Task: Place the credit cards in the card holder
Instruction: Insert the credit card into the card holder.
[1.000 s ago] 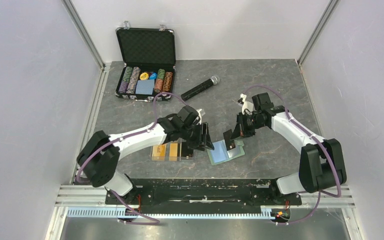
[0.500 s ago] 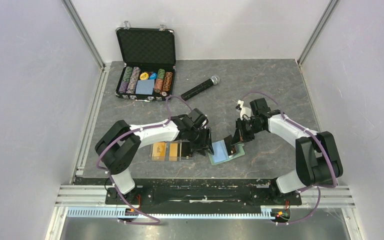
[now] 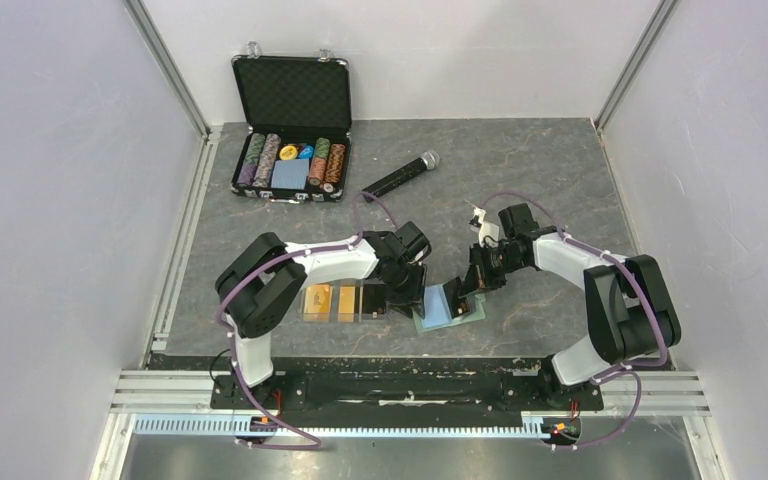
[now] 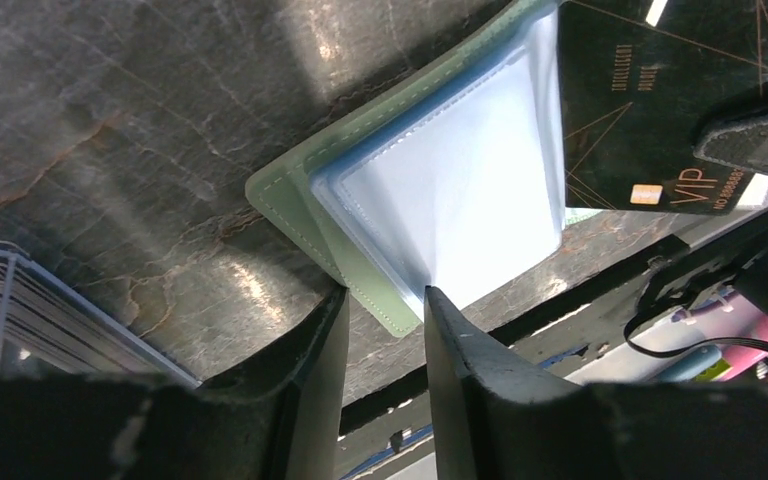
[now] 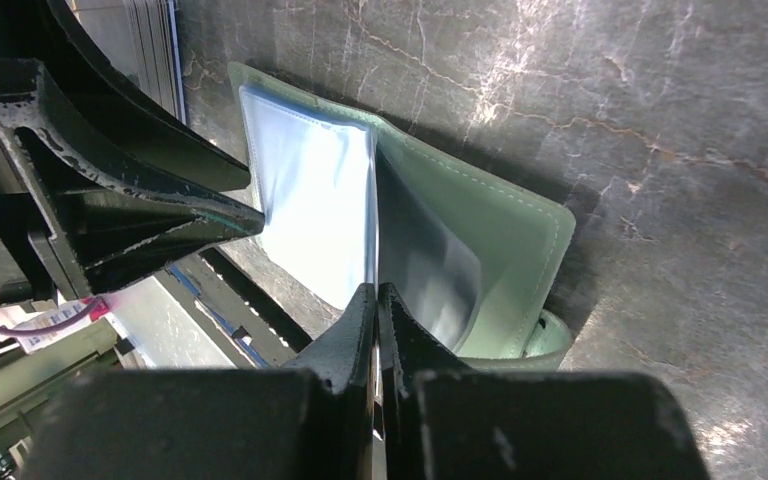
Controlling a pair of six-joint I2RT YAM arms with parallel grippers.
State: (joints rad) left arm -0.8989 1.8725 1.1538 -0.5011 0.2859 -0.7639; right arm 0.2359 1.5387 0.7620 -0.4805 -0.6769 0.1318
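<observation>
The sage-green card holder [image 3: 440,311] lies open near the table's front edge, its light blue inside [image 4: 460,190] facing up. My right gripper [image 3: 463,290] is shut on a black credit card [image 4: 640,100], which stands edge-on over the holder's fold [image 5: 500,230]. My left gripper [image 4: 385,295] straddles the holder's near corner [image 4: 360,270]. Its jaws are narrowly apart, with one fingertip [image 4: 430,300] touching the blue leaf. Orange and gold-tan credit cards [image 3: 330,302] rest in a clear tray to the left.
The clear tray [image 3: 375,315] sits just left of the holder, under the left arm. An open poker chip case [image 3: 291,125] stands at the back left. A black microphone [image 3: 400,176] lies mid-table. The table's front rail [image 3: 410,365] is close in front of the holder.
The left gripper has moved down to the holder's edge while its jaws narrowed. The right gripper has carried the black card lower and closer to the holder.
</observation>
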